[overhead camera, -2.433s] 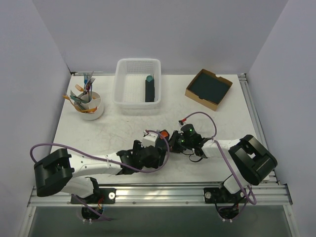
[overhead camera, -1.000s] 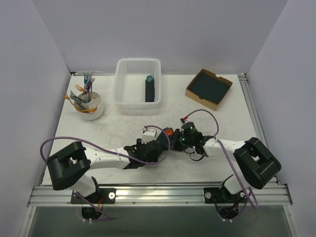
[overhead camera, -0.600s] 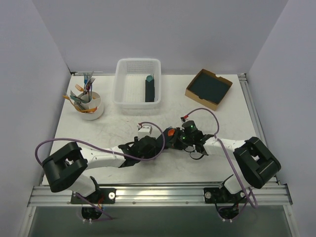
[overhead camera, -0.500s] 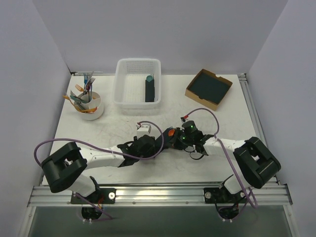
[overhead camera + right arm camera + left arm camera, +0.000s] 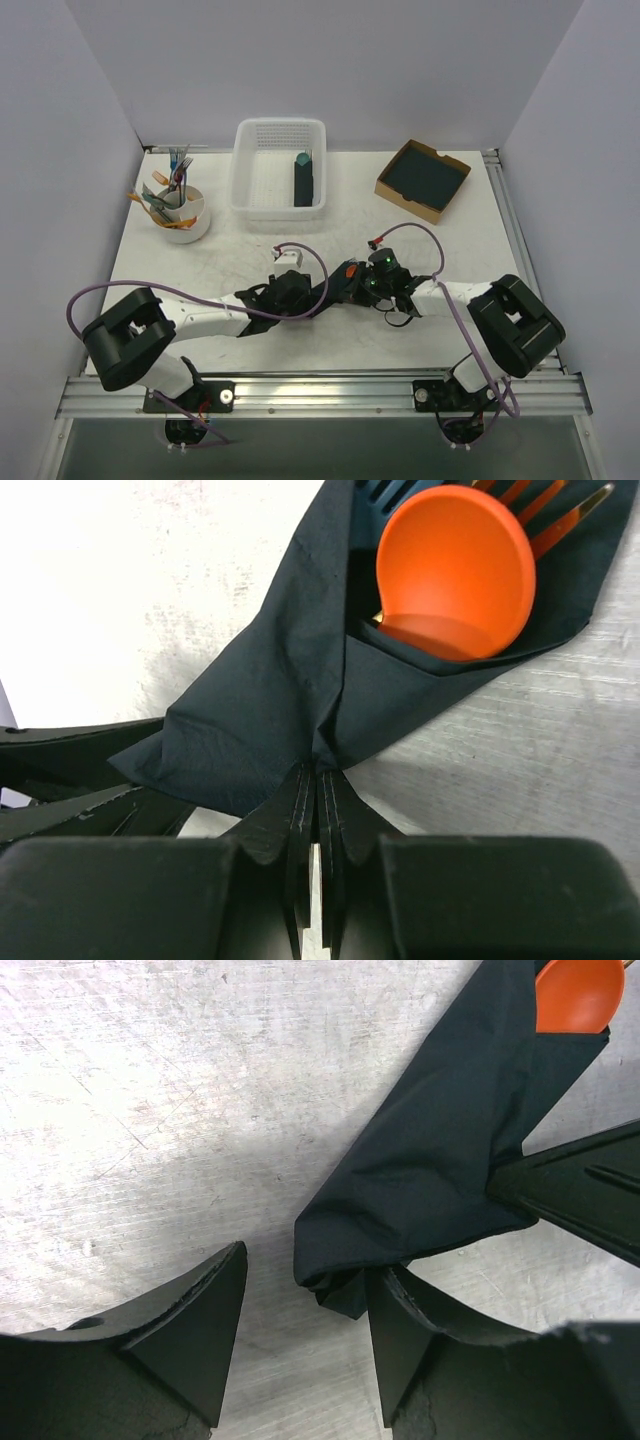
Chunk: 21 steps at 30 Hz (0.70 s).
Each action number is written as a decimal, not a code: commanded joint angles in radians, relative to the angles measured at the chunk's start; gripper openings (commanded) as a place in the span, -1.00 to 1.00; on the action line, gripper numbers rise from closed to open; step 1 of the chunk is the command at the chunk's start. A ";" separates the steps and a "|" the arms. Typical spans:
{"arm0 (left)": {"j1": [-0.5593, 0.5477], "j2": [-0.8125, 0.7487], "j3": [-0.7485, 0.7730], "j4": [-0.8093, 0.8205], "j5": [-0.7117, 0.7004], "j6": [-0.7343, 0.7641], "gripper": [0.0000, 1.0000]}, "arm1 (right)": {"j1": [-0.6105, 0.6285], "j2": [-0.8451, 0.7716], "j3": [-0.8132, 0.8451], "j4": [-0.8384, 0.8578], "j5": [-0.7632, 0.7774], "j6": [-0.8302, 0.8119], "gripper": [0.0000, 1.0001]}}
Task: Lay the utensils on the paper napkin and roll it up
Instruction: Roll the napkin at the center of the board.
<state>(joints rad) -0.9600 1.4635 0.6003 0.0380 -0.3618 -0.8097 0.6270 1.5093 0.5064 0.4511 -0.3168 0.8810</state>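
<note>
The paper napkin (image 5: 260, 695) is rolled into a dark bundle lying on the table, with an orange spoon (image 5: 455, 570) and orange fork tines (image 5: 545, 505) sticking out of its open end. My right gripper (image 5: 318, 772) is shut on a fold at the bundle's side. My left gripper (image 5: 308, 1265) is open, and the bundle's closed end (image 5: 430, 1170) lies between its jaws, against the right finger (image 5: 410, 1350). In the top view both grippers, left (image 5: 318, 291) and right (image 5: 346, 290), meet at the bundle (image 5: 334, 284), whose orange tip (image 5: 350, 268) shows.
A white basket (image 5: 245, 175) at the back holds a dark roll with a teal tip (image 5: 303, 180). A cardboard box (image 5: 386, 186) with dark sheets sits at the back right. A white cup (image 5: 185, 230) with several utensils stands at the back left.
My left wrist has turned and moved a little toward the back of the table. The bundle's orange tip has shifted slightly right. The right gripper has stayed shut on the napkin.
</note>
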 commanded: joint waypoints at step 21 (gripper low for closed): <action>0.173 -0.362 -0.042 -0.141 0.263 0.127 0.01 | 0.005 0.069 -0.017 -0.012 0.107 -0.001 -1.00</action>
<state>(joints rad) -0.8623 1.0946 0.5468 -0.1326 -0.1829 -0.7242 0.6281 1.5433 0.4969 0.5056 -0.2695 0.8925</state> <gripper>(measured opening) 0.529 0.034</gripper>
